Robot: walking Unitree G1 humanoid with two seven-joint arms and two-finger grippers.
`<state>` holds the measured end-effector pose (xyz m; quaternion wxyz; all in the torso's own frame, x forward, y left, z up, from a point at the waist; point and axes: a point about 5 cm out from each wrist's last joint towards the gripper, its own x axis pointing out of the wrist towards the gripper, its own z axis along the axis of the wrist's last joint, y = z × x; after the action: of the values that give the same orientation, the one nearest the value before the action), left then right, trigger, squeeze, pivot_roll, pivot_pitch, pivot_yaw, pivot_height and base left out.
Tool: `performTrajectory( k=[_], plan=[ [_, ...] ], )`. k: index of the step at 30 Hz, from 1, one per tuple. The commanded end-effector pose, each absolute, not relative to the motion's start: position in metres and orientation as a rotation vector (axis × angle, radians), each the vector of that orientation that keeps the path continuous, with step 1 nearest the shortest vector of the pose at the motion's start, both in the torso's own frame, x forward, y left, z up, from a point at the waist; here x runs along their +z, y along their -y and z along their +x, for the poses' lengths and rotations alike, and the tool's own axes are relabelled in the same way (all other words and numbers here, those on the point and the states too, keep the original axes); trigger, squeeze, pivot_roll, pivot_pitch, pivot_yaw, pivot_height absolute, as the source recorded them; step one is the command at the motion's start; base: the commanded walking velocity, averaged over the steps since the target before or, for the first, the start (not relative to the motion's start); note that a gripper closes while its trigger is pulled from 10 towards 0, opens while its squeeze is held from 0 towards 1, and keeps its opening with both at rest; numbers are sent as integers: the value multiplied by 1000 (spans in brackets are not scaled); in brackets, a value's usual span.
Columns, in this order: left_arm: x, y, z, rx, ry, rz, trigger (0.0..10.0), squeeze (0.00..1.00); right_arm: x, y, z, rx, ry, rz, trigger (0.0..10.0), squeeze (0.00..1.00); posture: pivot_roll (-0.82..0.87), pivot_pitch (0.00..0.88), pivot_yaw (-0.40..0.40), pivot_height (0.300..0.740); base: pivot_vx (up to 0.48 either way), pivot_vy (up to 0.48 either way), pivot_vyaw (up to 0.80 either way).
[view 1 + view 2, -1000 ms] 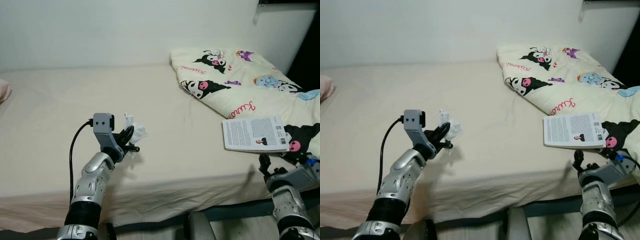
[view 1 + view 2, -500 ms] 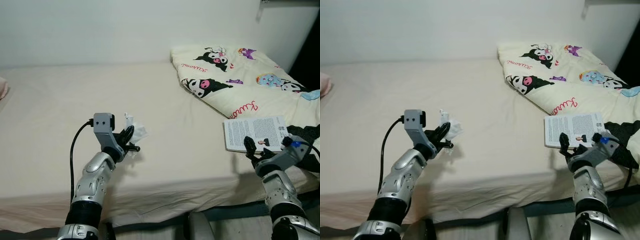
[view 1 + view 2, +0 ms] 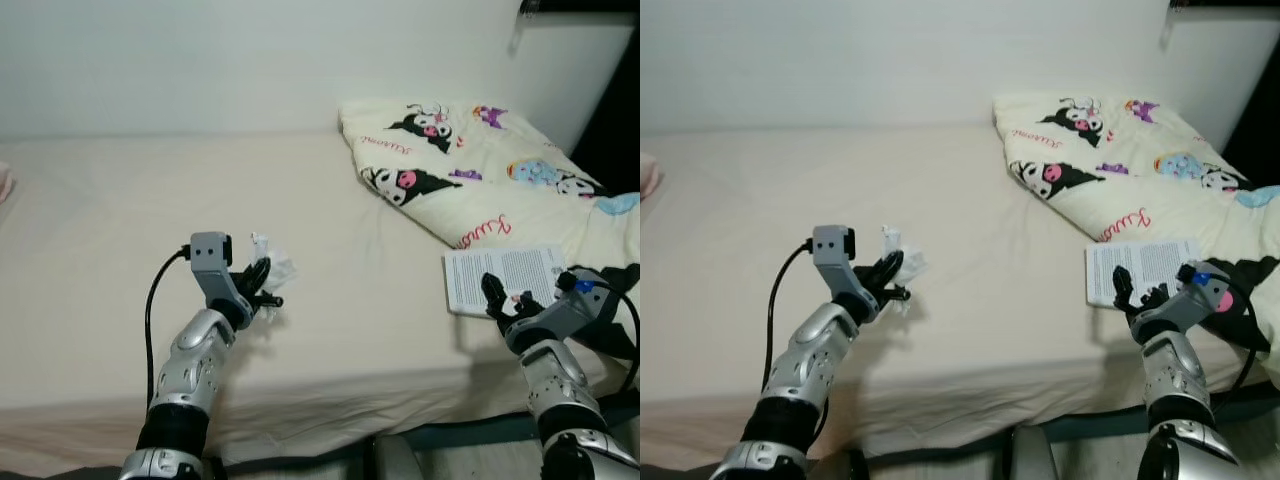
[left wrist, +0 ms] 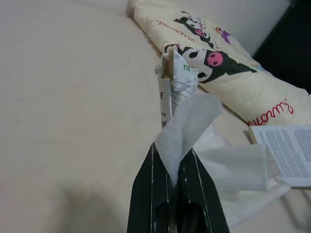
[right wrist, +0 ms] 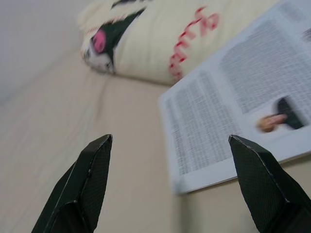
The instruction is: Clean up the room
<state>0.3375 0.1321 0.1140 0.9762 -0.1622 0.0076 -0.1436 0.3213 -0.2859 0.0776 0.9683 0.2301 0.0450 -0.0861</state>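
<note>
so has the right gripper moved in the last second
Yes. The right gripper rose from just in front of the book and now sits, fingers open, over the near corner of the book.

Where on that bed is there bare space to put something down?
The bed lies bare from the left gripper with its tissue wad back to the wall. Crowded on the right: patterned blanket, booklet, right gripper.

A crumpled white tissue [image 4: 214, 155] with a torn printed wrapper [image 4: 174, 82] is pinched between the closed fingers of the left tool [image 3: 262, 288], held a little above the bed [image 3: 100, 230]. A white printed booklet [image 3: 505, 275] lies flat near the bed's edge, beside the cartoon blanket [image 3: 470, 170].
</note>
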Motion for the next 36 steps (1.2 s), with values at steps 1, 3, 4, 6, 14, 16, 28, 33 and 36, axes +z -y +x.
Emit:
performTrajectory(
  k=[1, 3, 4, 6, 14, 16, 28, 33, 36],
  plan=[
    [114, -132, 339, -283, -13, -330, 10000, 0, 73, 280, 322, -153, -121, 460, 10000, 0, -56, 0, -52, 596, 0, 0, 0],
    [105, -143, 337, -251, -40, -316, 10000, 0, 64, 266, 321, -109, -157, 451, 10000, 0, -53, 0, -52, 606, 0, 0, 0],
    [99, -151, 335, -228, -57, -306, 10000, 0, 59, 257, 321, -83, -181, 444, 10000, 0, -49, 0, -54, 611, 0, 0, 0],
    [95, -156, 334, -213, -69, -299, 10000, 0, 56, 251, 321, -66, -195, 440, 10000, 0, -49, 0, -54, 616, 0, 0, 0],
    [75, -188, 327, -89, -153, -269, 10000, 0, 42, 227, 319, 2, -265, 421, 10000, 0, -29, 0, -73, 641, -60, 0, 0],
    [73, -193, 326, -73, -162, -266, 10000, 0, 41, 225, 319, 11, -271, 419, 10000, 0, -24, 0, -76, 646, -480, 0, 0],
    [45, -219, 312, 28, -245, -257, 10000, 0, 40, 219, 321, 39, -301, 386, 10000, 0, -16, 0, -87, 686, -280, 0, 0],
    [22, -234, 294, 99, -338, -249, 10000, 0, 35, 213, 318, 55, -328, 363, 10000, 0, -12, 0, -87, 701, 0, 0, 0],
    [8, -242, 281, 141, -401, -245, 10000, 0, 32, 211, 316, 57, -337, 361, 10000, 0, -12, 0, -85, 711, 0, 0, 0]
  ],
)
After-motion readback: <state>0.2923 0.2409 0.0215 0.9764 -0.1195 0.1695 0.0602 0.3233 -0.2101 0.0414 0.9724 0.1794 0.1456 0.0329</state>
